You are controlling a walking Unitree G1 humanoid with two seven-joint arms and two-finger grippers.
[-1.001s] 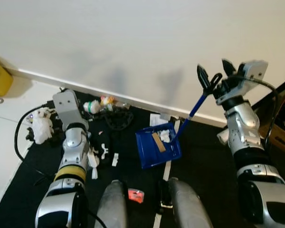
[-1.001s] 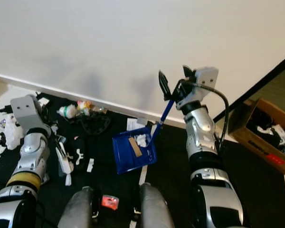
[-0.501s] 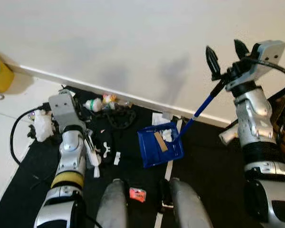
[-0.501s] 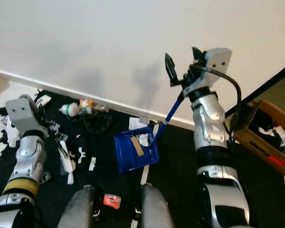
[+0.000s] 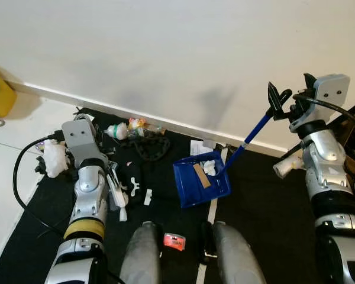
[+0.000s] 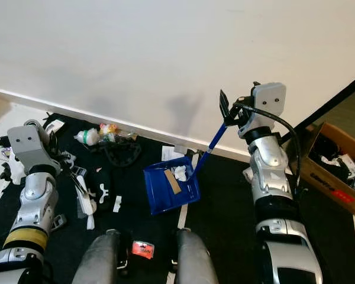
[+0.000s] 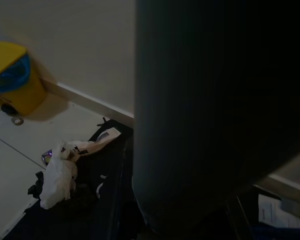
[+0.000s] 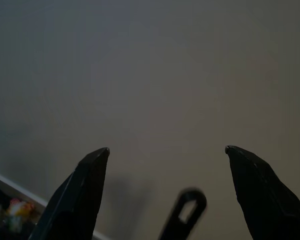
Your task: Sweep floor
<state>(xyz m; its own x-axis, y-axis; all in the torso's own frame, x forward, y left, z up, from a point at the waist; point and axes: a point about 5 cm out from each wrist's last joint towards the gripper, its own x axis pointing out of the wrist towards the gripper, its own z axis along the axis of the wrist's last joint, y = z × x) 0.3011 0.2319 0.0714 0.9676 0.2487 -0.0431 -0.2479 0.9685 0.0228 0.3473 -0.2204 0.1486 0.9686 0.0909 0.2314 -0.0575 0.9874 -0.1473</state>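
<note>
dustpan point(image 5: 201, 184), blue and holding scraps at centre frame, leans its handle toward the right gripper point(image 5: 291, 99), fingers spread wide at right, so collecting seems underway; next, likely close on the handle.

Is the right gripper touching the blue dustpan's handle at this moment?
Apart. In the right wrist view the gripper stands open with the handle's looped end lying free between the fingers, touching neither.
</note>
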